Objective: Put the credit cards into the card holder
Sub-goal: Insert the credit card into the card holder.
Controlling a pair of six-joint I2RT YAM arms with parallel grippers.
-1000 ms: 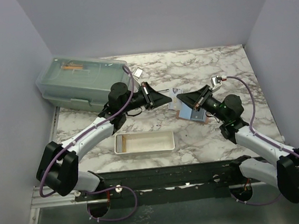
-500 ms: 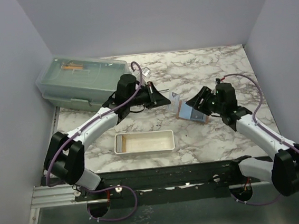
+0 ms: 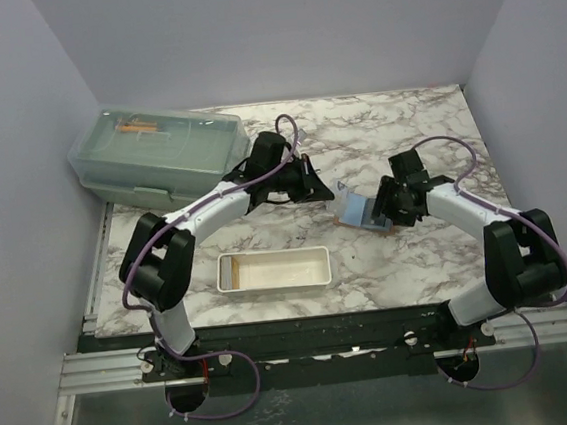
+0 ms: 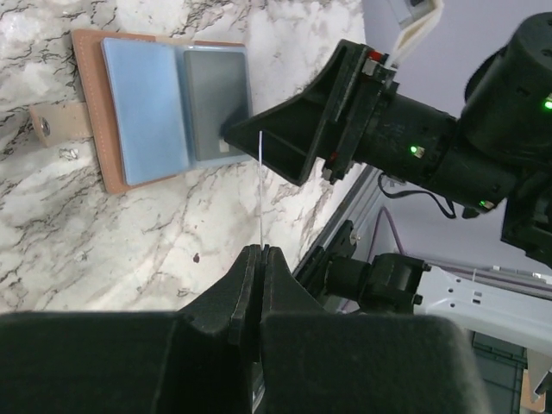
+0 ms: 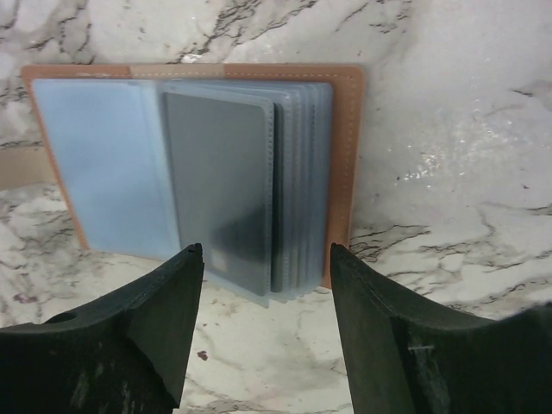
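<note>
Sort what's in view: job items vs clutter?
Job: card holder, lying open; dark card in its sleeve; thin card pinched in left pincer; right pincer, open.
Clutter: white tray; lidded plastic box.

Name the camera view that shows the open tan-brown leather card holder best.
Right wrist: the open tan-brown leather card holder fills the frame, clear sleeves fanned out. Left wrist shows it smaller, in a corner. Top external shows it tiny, partly hidden by the right arm.

Lab robot test bench, plain lilac enclosure walls (image 3: 276, 32), marble-patterned tabletop (image 3: 405, 120), aluminium mounting rail (image 3: 98, 369)
</note>
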